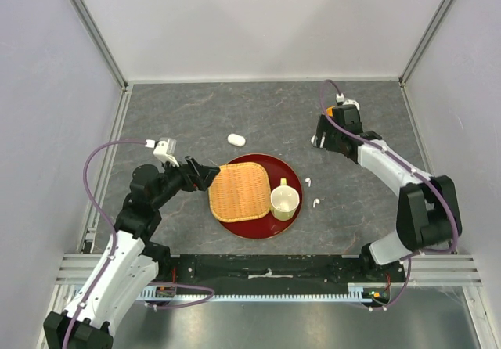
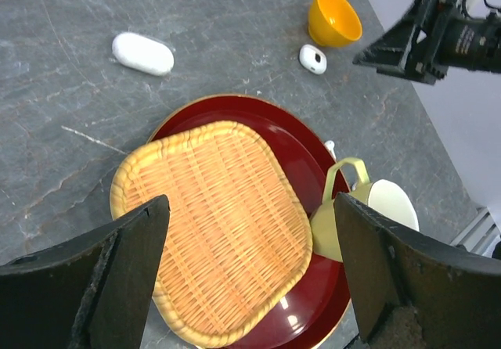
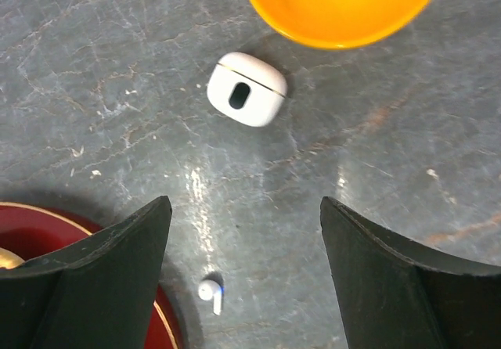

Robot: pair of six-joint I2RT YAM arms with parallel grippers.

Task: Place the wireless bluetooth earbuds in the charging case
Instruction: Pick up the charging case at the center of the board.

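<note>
A robot test cell in a laboratory is shown. The grey, stone-patterned tabletop (image 1: 180,122) is enclosed by plain pale panels (image 1: 258,20) set in aluminium profile posts (image 1: 92,32). A left arm (image 1: 133,224) and a right arm (image 1: 391,169) are bolted to a slotted metal rail (image 1: 266,264) along the near edge. Purple cables (image 1: 90,181) are looped openly along both.

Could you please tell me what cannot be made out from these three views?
- Top view: the orange bowl and small white case are hidden beneath the right arm.
- Top view: the two earbuds are too small to show which way they lie.
- Right wrist view: the orange bowl is cut off by the top edge.
- All views: whatever lies under the bamboo basket is hidden.
</note>
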